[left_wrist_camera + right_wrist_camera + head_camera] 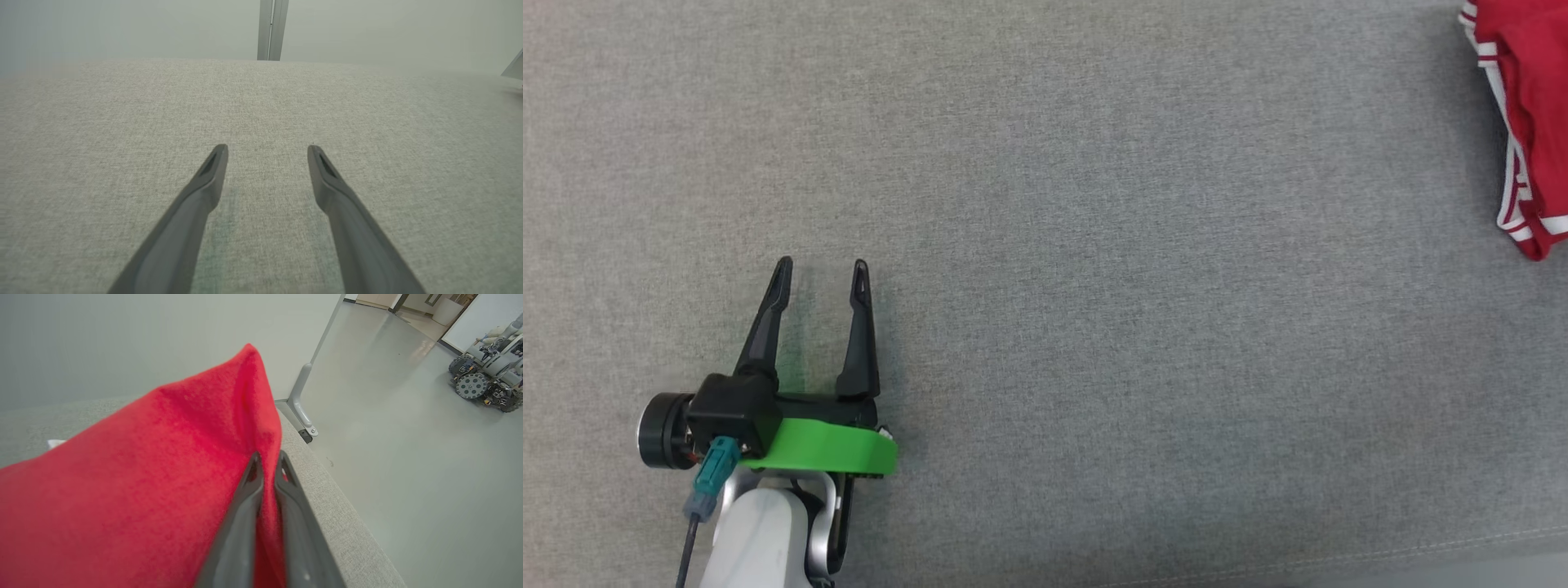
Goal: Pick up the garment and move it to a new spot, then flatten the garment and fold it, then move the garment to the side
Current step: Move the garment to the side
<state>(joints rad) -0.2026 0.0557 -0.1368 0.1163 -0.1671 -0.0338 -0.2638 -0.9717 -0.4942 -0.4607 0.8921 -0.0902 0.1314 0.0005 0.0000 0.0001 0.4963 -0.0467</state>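
The garment (1525,122) is red with white stripe trim and lies bunched at the far right edge of the head view. In the right wrist view my right gripper (267,459) is shut on a fold of the red garment (143,477), which spreads to the left of the fingers near the grey surface's right edge. My left gripper (821,273) rests open at the lower left of the head view over bare grey fabric, far from the garment. The left wrist view has the same open left gripper (267,151) with nothing between its fingers.
The work surface is a grey fabric top (1094,245). Its edge (327,486) drops to a pale floor on the right. A partition post (304,400) stands by that edge and a wheeled machine (486,379) is parked farther off.
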